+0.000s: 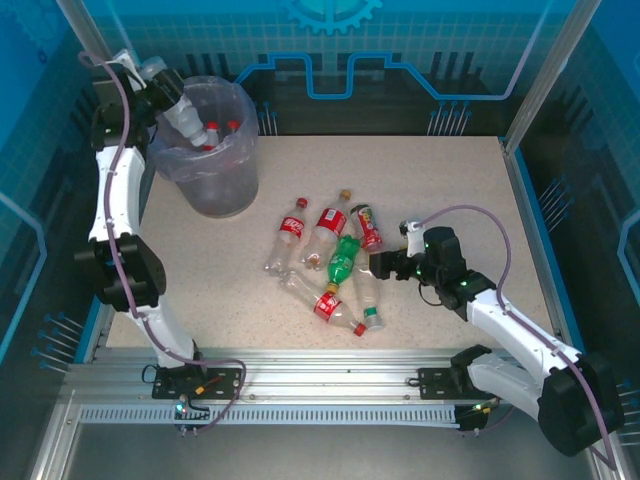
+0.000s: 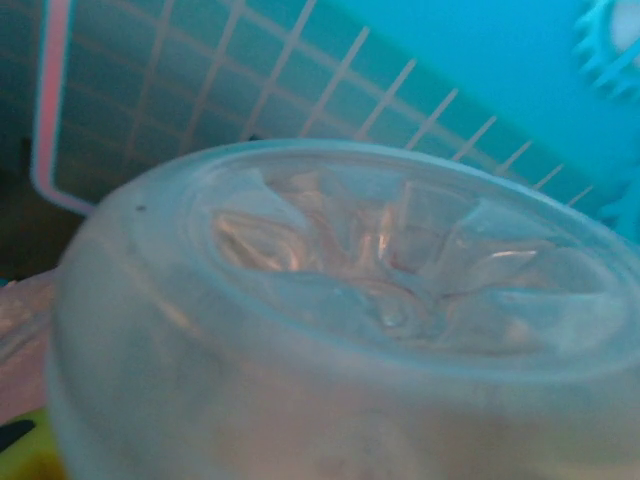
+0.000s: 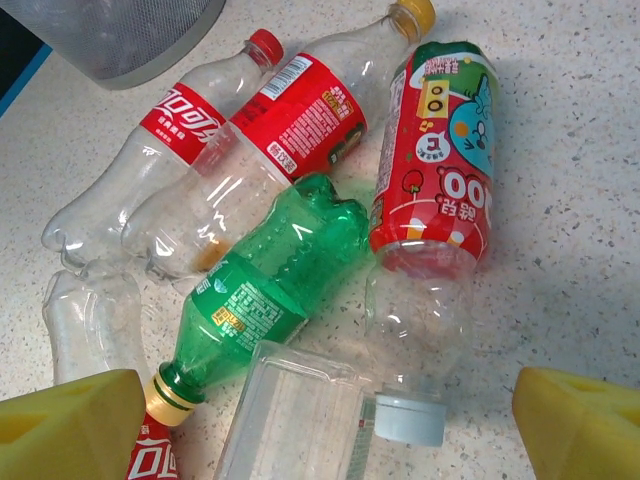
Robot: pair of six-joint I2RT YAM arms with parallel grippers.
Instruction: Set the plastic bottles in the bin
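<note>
Nearest the arm bases, the right gripper (image 1: 381,265) (image 3: 320,432) hangs low over the tabletop (image 1: 460,190) with its yellow pads (image 3: 70,425) spread wide and nothing between them. It sits at the right edge of a loose heap of plastic bottles.

Right under it in the right wrist view lie a white-capped clear bottle (image 3: 415,330) (image 1: 367,292) and a flattened clear container (image 3: 290,420). The green bottle (image 3: 275,275) (image 1: 343,259) lies slantwise across the heap. Against its far side rests a bottle with a red and green cartoon label (image 3: 440,150) (image 1: 368,227).

Left of that are a gold-capped red-label bottle (image 3: 305,110) (image 1: 328,226) and a red-capped Coca-Cola bottle (image 3: 185,125) (image 1: 291,231). Another red-label bottle (image 1: 328,305) lies at the heap's near edge.

Farther off, at the far left corner, stands the bag-lined grey bin (image 1: 215,185) (image 3: 110,35). Red caps (image 1: 232,125) show inside it. Above its rim the left gripper (image 1: 160,95) is clenched on the held clear bottle (image 1: 185,115) (image 2: 350,300), which slants neck-down into the bin.
</note>
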